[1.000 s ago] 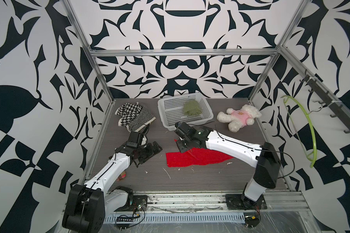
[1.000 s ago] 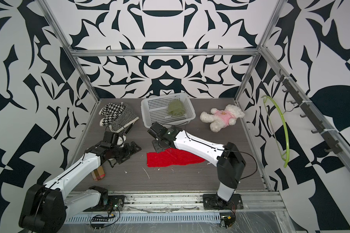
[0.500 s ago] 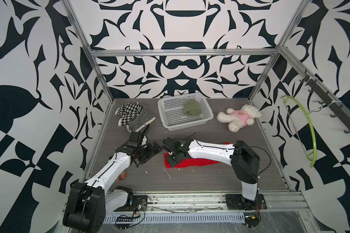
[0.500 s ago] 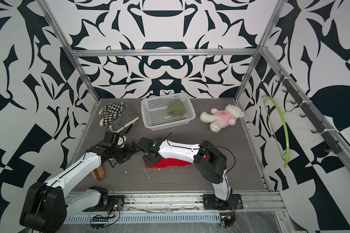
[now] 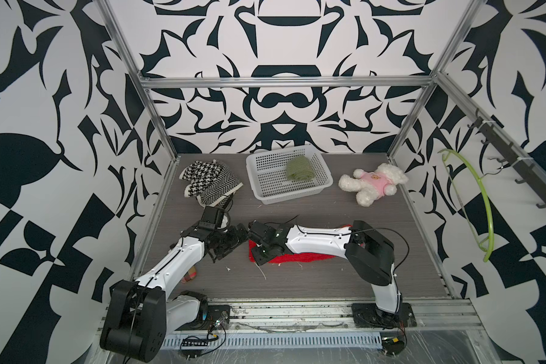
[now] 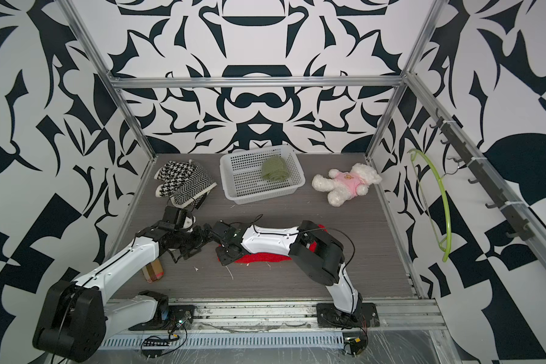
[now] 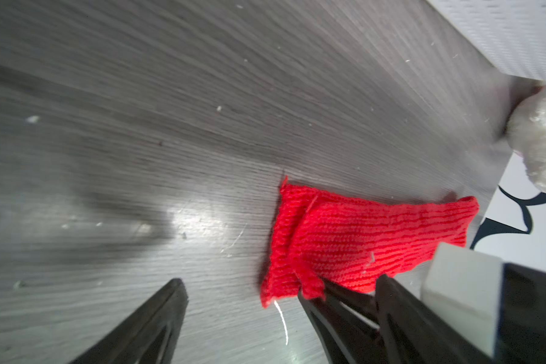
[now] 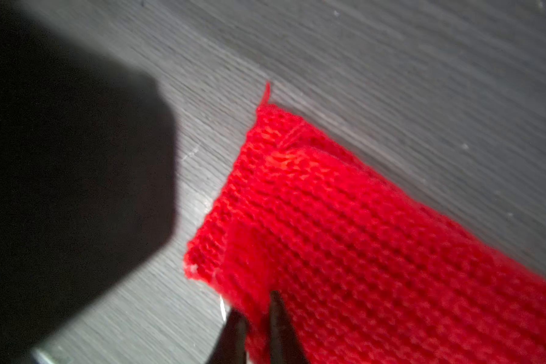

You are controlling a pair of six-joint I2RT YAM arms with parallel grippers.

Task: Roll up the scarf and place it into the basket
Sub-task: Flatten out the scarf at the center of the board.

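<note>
We are noting the red ribbed-knit scarf (image 8: 360, 236) lying flat on the woodgrain worktop (image 5: 297, 283). The right gripper (image 8: 256, 318) is straddling the scarf's folded end, and we cannot tell if it is clamping. The left gripper (image 5: 230, 244) is gaping wide, empty.

Bright even top views, blurred wrist views, glare patch on table (image 7: 186, 217)

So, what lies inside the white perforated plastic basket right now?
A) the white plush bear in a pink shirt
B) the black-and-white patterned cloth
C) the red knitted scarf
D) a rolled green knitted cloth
D: in both top views a rolled green knitted cloth lies inside the white perforated plastic basket, while the red knitted scarf lies outside it.
</note>
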